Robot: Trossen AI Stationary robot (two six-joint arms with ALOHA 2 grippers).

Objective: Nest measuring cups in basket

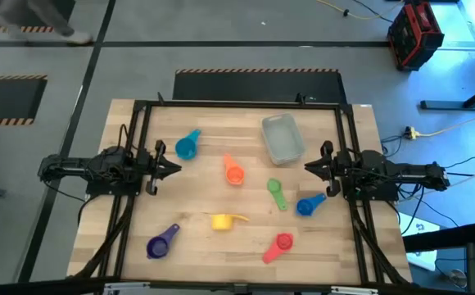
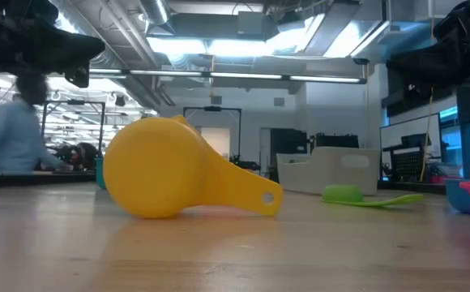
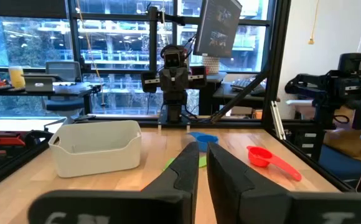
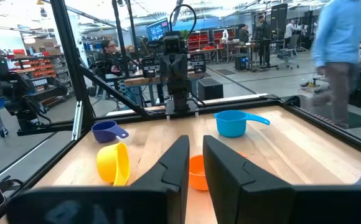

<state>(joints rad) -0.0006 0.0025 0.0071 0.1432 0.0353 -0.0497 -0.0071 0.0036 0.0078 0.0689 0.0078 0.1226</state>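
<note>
Seven measuring cups lie apart on the wooden table: light blue (image 1: 187,146), orange (image 1: 234,172), green (image 1: 277,193), dark blue (image 1: 309,204), yellow (image 1: 225,220) on its side, purple (image 1: 162,243) and red (image 1: 279,245). The off-white basket (image 1: 282,138) stands on its base at the far middle, with nothing in it. My left gripper (image 1: 176,170) hovers shut at the table's left side, pointing right. My right gripper (image 1: 307,166) hovers shut at the right side, pointing left. Neither touches anything.
A black frame (image 1: 139,111) runs around the table's edges. People show in the room beyond the table (image 4: 342,50). Bare wood lies between the cups in the middle of the table.
</note>
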